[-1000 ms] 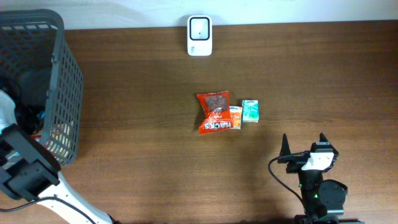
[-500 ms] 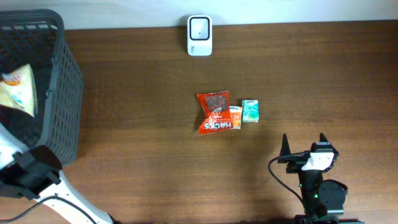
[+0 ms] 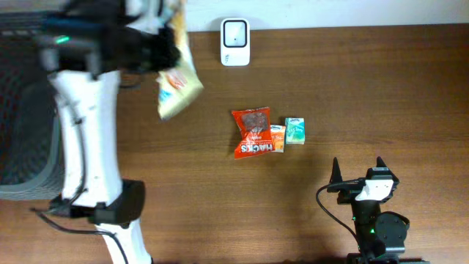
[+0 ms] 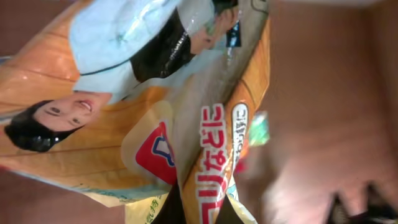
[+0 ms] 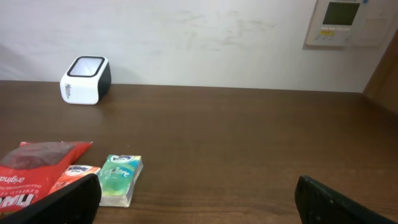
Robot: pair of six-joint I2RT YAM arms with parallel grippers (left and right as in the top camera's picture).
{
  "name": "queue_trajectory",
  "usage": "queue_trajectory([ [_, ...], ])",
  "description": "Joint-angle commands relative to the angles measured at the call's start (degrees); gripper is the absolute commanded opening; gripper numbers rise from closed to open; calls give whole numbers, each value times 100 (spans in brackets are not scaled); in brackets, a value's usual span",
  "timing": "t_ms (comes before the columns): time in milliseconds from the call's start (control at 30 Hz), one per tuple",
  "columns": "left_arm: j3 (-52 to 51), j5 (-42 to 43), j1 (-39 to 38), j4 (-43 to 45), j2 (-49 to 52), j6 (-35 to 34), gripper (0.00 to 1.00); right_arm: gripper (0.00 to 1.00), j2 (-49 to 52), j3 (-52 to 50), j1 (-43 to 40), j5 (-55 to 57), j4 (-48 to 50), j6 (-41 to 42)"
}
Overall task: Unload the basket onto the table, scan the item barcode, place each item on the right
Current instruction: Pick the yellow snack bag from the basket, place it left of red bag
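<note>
- the snack bag [image 3: 176, 82], yellow-orange with a printed figure and red lettering, hangs above the back left part of the table [image 3: 183, 191], blurred in the overhead view.
- the left gripper [image 3: 164, 42] is clamped tight on the bag's upper end; in the left wrist view the snack bag [image 4: 155, 124] fills about the left two thirds of the picture and the fingertips show at the bottom edge.
- the scanner [image 3: 235, 32], a small white unit with a dark window, stands at the table's back edge by the wall, just to the right of the bag, with a strip of bare wood between them.
- the basket [image 3: 29, 147], dark grey mesh, stands at the table's left end, left of the left arm.
- near the table's middle, in front of the scanner and to the right of the bag, three things lie in a row, each touching its neighbour: a red snack pack [image 3: 251, 133], a small orange box [image 3: 277, 138] and a teal tissue pack [image 3: 294, 130].
- that row lies to the side of the gap between bag and scanner, not inside it.
- the right gripper [image 3: 357, 170] rests near the front right, well apart from everything else, its jaws spread wide with nothing between them.
- the right wrist view looks between its own fingers at the tissue pack, the red pack and the scanner [image 5: 85, 79] against the wall.
</note>
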Motion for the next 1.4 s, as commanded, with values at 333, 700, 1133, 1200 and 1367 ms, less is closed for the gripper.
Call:
queue_trajectory([
  [333, -5783, -863, -1110, 4155, -9, 157, 81, 99, -39, -48, 37, 28, -15, -35],
  [700, -3176, -866, -284, 1161, -1550, 157, 99, 99, -39, -48, 37, 28, -15, -35],
  [1133, -3176, -1521, -289, 909, -1545, 153, 99, 99, -39, -48, 35, 28, -15, -35],
  [1200, -3176, -1526, -289, 1036, -1545, 155, 99, 99, -39, -48, 35, 28, -15, -35],
  [1367, -3176, -1526, -289, 1064, -1543, 155, 99, 99, -39, -48, 37, 26, -15, -35],
])
